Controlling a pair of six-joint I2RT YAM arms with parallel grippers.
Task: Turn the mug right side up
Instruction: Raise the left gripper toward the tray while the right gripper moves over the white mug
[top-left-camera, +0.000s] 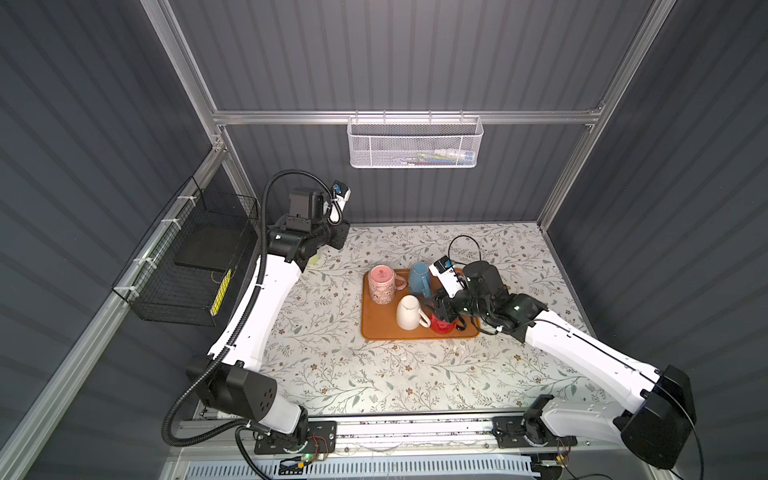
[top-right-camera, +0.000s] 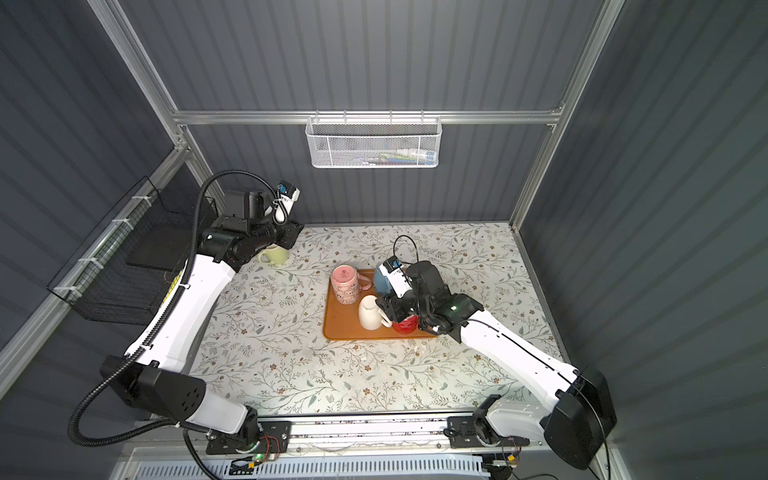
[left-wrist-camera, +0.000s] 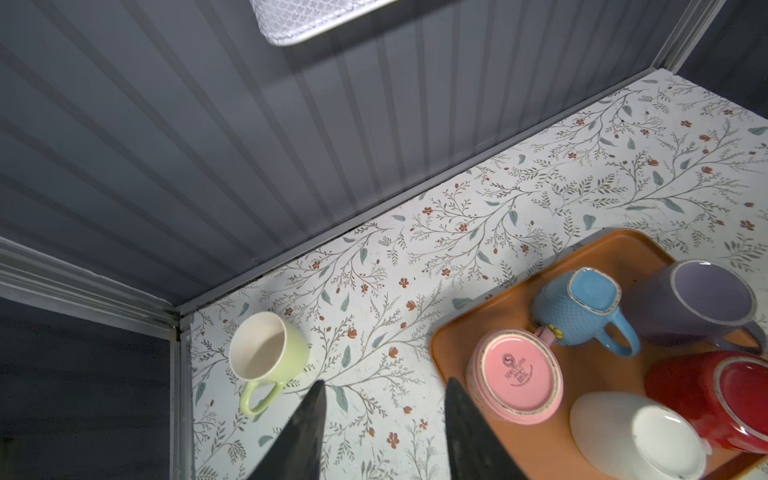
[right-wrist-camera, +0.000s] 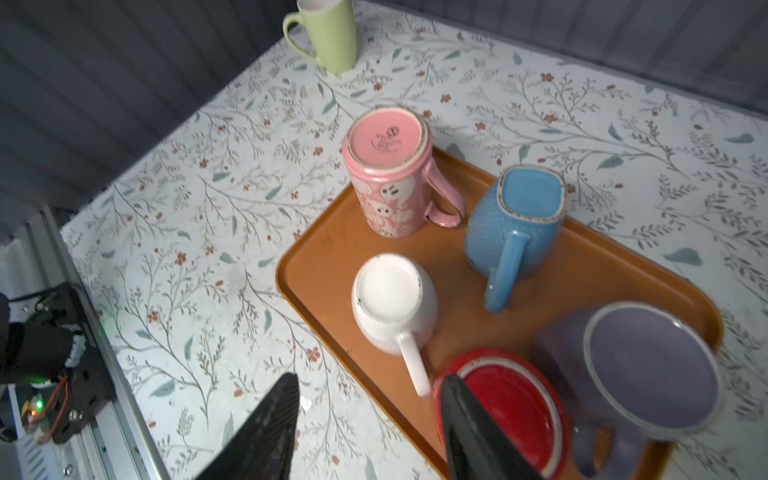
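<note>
Red mug (right-wrist-camera: 523, 399), base up, on orange tray (right-wrist-camera: 324, 266) toward its front edge, beside inverted white mug (right-wrist-camera: 390, 303); right gripper (right-wrist-camera: 370, 382) well above it, jaws parted; left gripper (left-wrist-camera: 385, 382) jaws parted, empty, near upright green mug (left-wrist-camera: 266, 353).

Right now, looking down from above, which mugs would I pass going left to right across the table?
In a top view: green mug → pink mug → white mug → red mug. The blue mug overlaps the white one from left to right, so it is left out.
</note>
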